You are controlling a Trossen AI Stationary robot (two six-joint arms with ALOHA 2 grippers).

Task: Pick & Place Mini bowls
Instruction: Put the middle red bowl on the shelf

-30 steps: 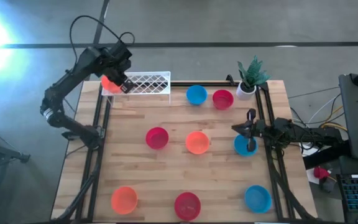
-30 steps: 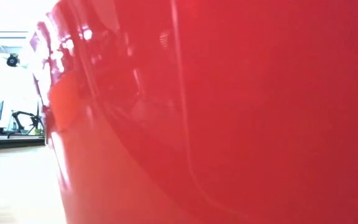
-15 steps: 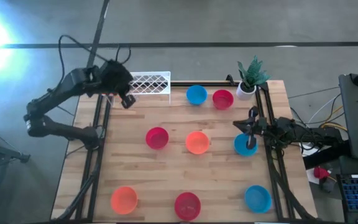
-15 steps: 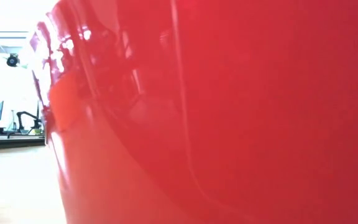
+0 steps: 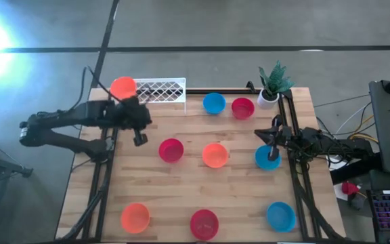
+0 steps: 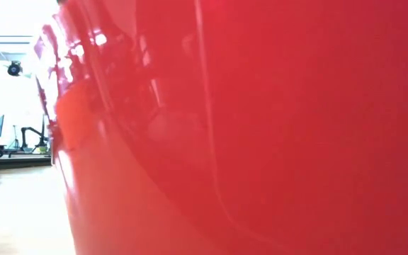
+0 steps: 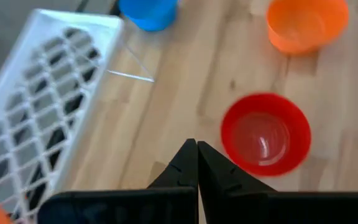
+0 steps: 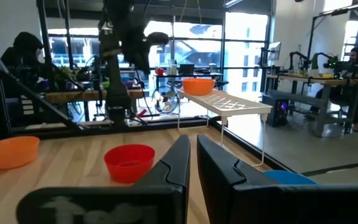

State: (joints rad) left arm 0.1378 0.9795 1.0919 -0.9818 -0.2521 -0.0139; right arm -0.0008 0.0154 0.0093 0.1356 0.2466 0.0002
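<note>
Several mini bowls sit upright on the wooden table in the high view: blue (image 5: 213, 103), red (image 5: 242, 107), red (image 5: 171, 150), orange (image 5: 214, 155), blue (image 5: 267, 157), orange (image 5: 135, 217), red (image 5: 204, 224) and blue (image 5: 281, 216). One more orange bowl (image 5: 122, 87) rests on the left end of the white wire rack (image 5: 160, 90). My left gripper (image 5: 141, 137) (image 7: 197, 163) is shut and holds nothing; it hangs over the table between the rack and the red bowl (image 7: 266, 134). My right gripper (image 5: 261, 139) (image 8: 192, 163) waits shut at the table's right side, beside a blue bowl.
A small white pot with a green plant (image 5: 273, 83) stands at the far right corner. Black rails (image 5: 107, 156) run along the table's left and right sides. A red bowl (image 6: 261, 127) right against the camera fills the low view. People sit at desks beyond the table (image 8: 27, 53).
My left gripper has moved away from the orange bowl, which stays on the rack's left end. The gripper has drawn back from the rack toward the table's near edge and come lower over the wood. The right arm has kept still.
</note>
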